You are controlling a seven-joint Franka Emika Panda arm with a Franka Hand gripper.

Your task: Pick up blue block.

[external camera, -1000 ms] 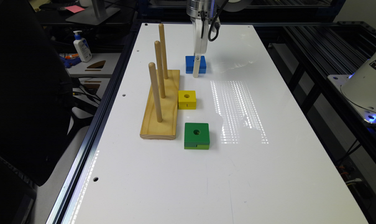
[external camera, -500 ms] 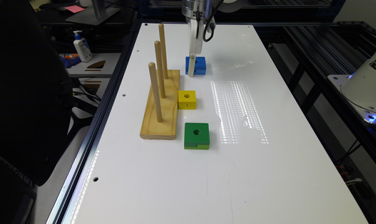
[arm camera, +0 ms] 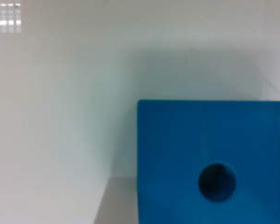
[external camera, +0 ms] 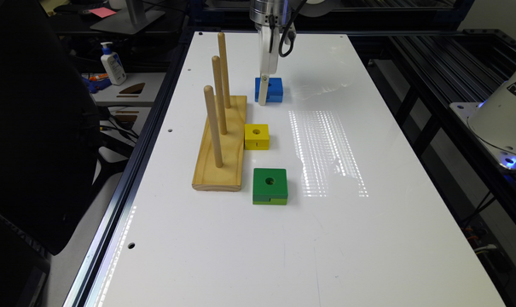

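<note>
A: The table (external camera: 368, 238) in the middle of the frame looks like smooth, glossy white laminate, catching light reflections.

B: And the peg stand (external camera: 222, 140) is pale varnished wood, grain visible. The blue block (arm camera: 210, 154) looks painted, smooth and matt.

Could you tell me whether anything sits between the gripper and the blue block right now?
Nothing visible does. The gripper is already down at the blue block, and the peg stand stands off to one side.

Bright glare on table (external camera: 326, 238); blurry wrist view.
</note>
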